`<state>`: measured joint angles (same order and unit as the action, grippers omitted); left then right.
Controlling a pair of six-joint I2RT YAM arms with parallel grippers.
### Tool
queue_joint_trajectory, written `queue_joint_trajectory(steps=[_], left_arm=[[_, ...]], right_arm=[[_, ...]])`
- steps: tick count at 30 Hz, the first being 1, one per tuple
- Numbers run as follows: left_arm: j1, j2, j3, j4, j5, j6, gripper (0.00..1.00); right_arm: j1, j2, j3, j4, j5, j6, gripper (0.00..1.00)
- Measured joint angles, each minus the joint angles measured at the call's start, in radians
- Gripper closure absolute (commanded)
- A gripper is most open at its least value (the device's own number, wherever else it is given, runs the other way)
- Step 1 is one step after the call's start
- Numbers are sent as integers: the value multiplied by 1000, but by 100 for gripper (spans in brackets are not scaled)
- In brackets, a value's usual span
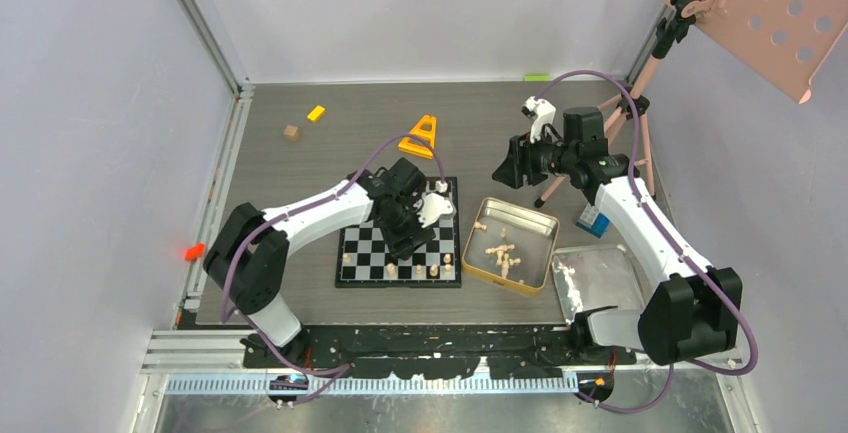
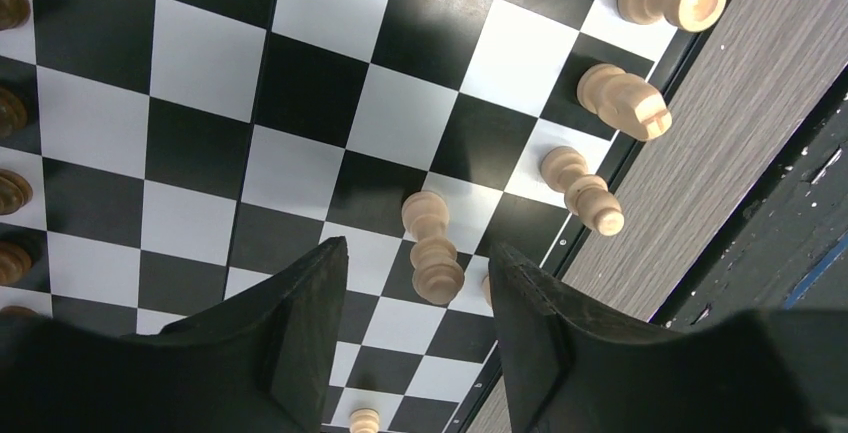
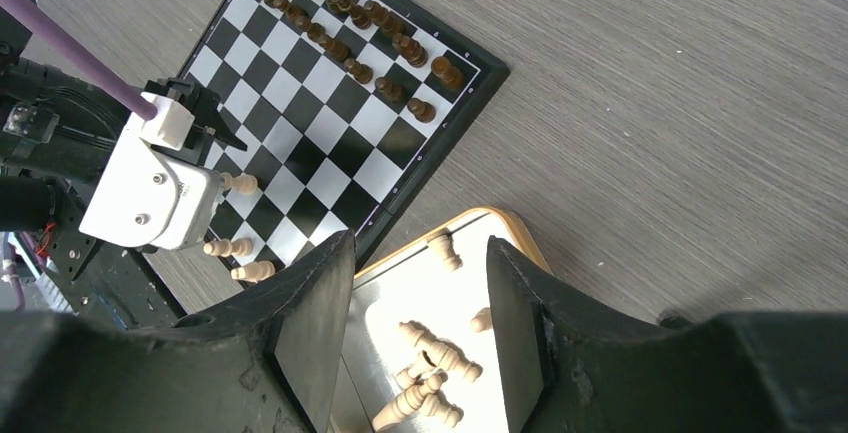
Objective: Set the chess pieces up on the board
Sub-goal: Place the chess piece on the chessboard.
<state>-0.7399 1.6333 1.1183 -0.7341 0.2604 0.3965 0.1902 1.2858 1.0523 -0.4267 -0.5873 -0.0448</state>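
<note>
From above, the left arm's wrist (image 1: 405,211) covers the middle of the board (image 1: 352,258) and its own fingertips, so you cannot see them there. The chess pieces (image 1: 432,271) on the near row are too small to name. At the left wrist, dark pieces (image 2: 12,193) are cut by the left edge, and one pale piece (image 2: 487,290) hides behind a finger (image 2: 540,343). At the right wrist, the fingers (image 3: 315,343) mask part of the gold tin (image 3: 468,219) — the tin runs off the bottom edge.

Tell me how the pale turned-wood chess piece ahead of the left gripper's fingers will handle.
The pale turned-wood chess piece stands slim on a small base, so a sideways nudge would probably tip it. Its rounded body would likely roll once down and might slip between the fingers.
</note>
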Motion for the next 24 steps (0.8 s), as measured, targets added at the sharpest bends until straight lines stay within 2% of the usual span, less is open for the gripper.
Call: queue_joint_trajectory(steps=[6,17,24], left_arm=[[-8,22,23,0,-4,-3,56],[-26,25,43,-35,21,6,81],[-52,8,39,-66,34,9,85]], right_arm=[[-9,6,-5,-2,-12,0,45],[-24,15,-10,-4,-27,0,48],[-30,21,-11,-8,-32,0,50]])
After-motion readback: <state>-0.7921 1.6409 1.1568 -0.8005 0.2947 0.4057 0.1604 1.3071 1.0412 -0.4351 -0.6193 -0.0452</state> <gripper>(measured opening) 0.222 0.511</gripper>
